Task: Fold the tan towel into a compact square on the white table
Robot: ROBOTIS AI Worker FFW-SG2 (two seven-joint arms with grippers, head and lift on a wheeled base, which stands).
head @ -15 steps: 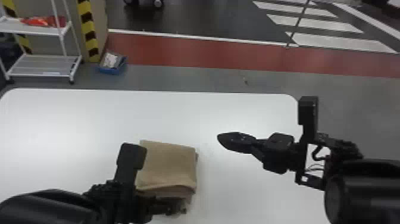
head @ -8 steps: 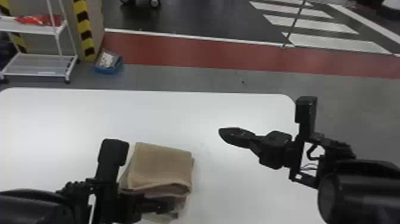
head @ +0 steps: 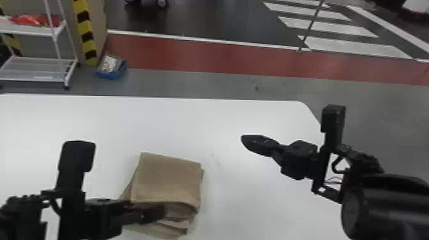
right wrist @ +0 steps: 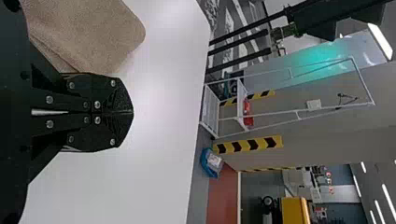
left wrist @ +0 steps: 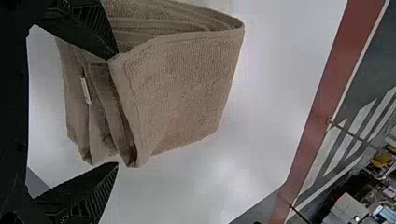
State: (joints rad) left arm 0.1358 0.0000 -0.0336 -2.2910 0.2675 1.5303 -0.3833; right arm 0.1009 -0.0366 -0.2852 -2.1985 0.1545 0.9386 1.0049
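Observation:
In the head view the tan towel (head: 169, 180) lies folded in layers on the white table (head: 242, 204). My left gripper (head: 156, 213) is at the towel's near left part. My right gripper (head: 247, 142) stands off to the towel's right, above the table. The left wrist view has the left gripper (left wrist: 116, 112) with its fingers wide apart, one at the folded layers of the towel (left wrist: 182, 84) and the other beside them. In the right wrist view the right gripper (right wrist: 130, 112) has its fingers together with nothing between them, and the towel (right wrist: 88, 32) lies beyond.
Past the table's far edge, a white shelf rack (head: 35, 68) and a blue bin (head: 111, 75) stand on the floor at the left. Striped yellow-black posts are beside the rack.
The left gripper has moved left relative to the towel, and more of the towel's near layers now show. The right gripper has hardly shifted.

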